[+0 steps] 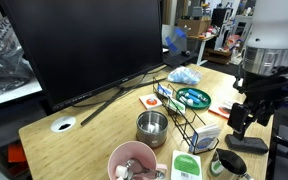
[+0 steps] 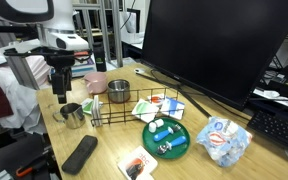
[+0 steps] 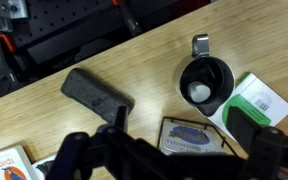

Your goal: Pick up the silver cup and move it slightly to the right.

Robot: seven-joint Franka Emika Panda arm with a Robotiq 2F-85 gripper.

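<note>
The gripper (image 2: 61,90) hangs empty over the table with its jaws spread wide. In the wrist view the two dark fingers (image 3: 76,152) stand far apart along the bottom edge, with nothing between them. In that view the silver cup (image 3: 205,84) sits upright on the wooden table (image 3: 144,60) at about one o'clock from the gripper, clear of the fingers. Its handle points to twelve o'clock, and something pale lies in its dark inside. A black oblong block (image 3: 96,93) lies at about ten o'clock. A green-and-white card (image 3: 259,100) lies just beside the cup at four o'clock. In an exterior view the cup (image 2: 72,115) stands below the gripper at roughly five o'clock. A wire rack (image 2: 144,108) is near it at three o'clock, the pink bowl (image 2: 96,82) at one o'clock and the steel cup (image 2: 118,92) at two o'clock.
</note>
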